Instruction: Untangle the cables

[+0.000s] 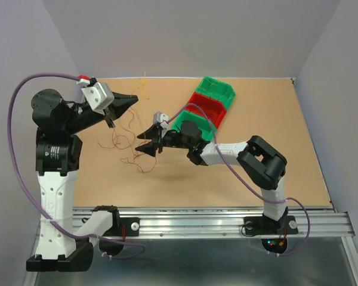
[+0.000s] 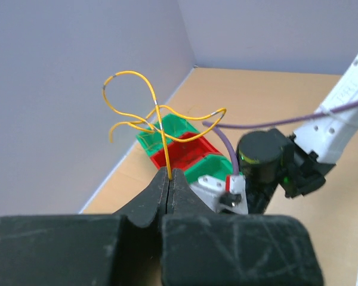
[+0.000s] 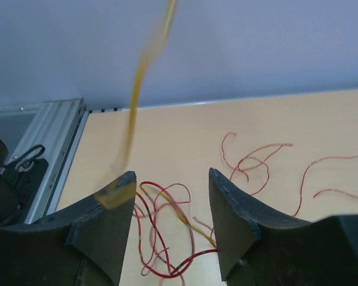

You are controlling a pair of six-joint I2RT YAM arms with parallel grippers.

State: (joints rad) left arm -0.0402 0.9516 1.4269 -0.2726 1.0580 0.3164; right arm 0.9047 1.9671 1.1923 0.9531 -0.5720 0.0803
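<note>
- The left tool [image 2: 170,176] is squeezed tight on one yellow cable [image 2: 164,149]. The cable sticks up out of the tip and makes curly loops in the air.
- The left tool is up high, away from the desk [image 1: 256,155]. I think this is so the yellow cable hangs free and can come away from the others.
- The red cables [image 3: 167,238] lie on the desk in a messy pile. Some more red ones lie a bit further off, spread out on their own.
- The right tool [image 3: 172,176] is well above the desk, right over that messy pile. Its two fingers are apart and nothing is pinched between them. The pile shows in the gap.
- I think the right tool is there to grab or hold down the pile, so that only the yellow cable lifts out.
- A blurry yellow strand hangs down in front of the right tool, next to one finger. I cannot tell if it touches the finger.
- The green and red bins [image 1: 210,104] sit at the back of the desk, well apart from the cables. I cannot see any cable in them.
- The job is not done. The pile is knotted up, and the yellow cable may be caught in it down low.
</note>
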